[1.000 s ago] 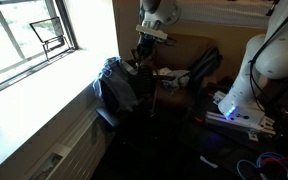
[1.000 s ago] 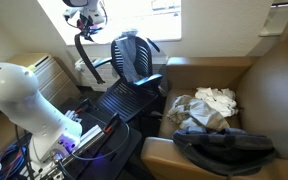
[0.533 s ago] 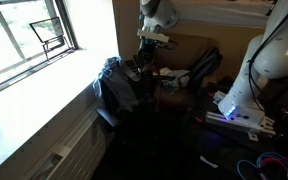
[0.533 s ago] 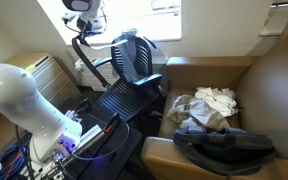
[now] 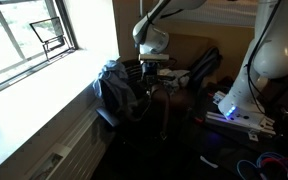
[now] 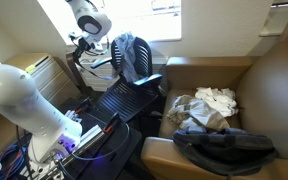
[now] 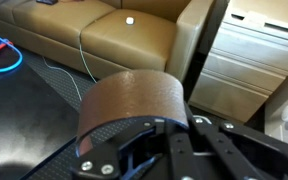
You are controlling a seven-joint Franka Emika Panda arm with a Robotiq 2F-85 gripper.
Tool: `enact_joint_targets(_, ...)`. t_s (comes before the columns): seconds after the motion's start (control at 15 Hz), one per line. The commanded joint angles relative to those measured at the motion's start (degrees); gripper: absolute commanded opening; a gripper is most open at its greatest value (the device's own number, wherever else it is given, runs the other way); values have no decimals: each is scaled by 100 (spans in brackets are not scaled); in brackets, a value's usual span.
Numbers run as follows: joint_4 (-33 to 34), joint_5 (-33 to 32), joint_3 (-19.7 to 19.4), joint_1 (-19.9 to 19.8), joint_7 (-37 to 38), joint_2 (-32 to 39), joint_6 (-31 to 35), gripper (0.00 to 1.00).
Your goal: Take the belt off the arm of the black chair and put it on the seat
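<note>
— Where do we have the pincer?
— Our gripper (image 5: 150, 65) is clamped on the belt (image 7: 129, 100), a brown loop in the wrist view.
— And the belt?
— We see it dangling left of the black chair (image 6: 134, 58); the seat (image 6: 122, 100) lies lower, to its right.

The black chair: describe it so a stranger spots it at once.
Start at the bright window in an exterior view; the black chair stands below it. Unlike the wide brown armchair beside it, it is ribbed and carries a grey garment.
</note>
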Motion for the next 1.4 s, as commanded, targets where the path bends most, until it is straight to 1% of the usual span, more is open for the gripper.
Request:
enact_joint_targets(0.0, 86, -64, 63, -99, 55, 114, -118, 4)
enact_joint_targets(0.07, 150, -83, 55, -116, 75, 192, -175, 4)
enact_joint_targets(0.13, 183, -85, 50, -125, 83, 228, -204, 1)
enact_joint_targets(0.2, 30, -238, -41, 35, 354, 48, 490, 1)
enact_joint_targets(0.4, -27, -539, -22, 144, 495, 98, 1509, 1)
enact_joint_targets(0.67, -72, -1375, -5, 369, 1034, 139, 2779, 1)
enact_joint_targets(0.8, -201, -1979, -49, 452, 1453, 34, 3304, 1)
enact_joint_targets(0.93, -366, -2734, -104, 515, 1935, -122, 3724, 1)
enact_joint_targets(1.07, -520, -3672, -199, 576, 2509, -303, 3987, 1)
enact_joint_targets(1.33, -681, -5715, -497, 696, 3874, -740, 4249, 1)
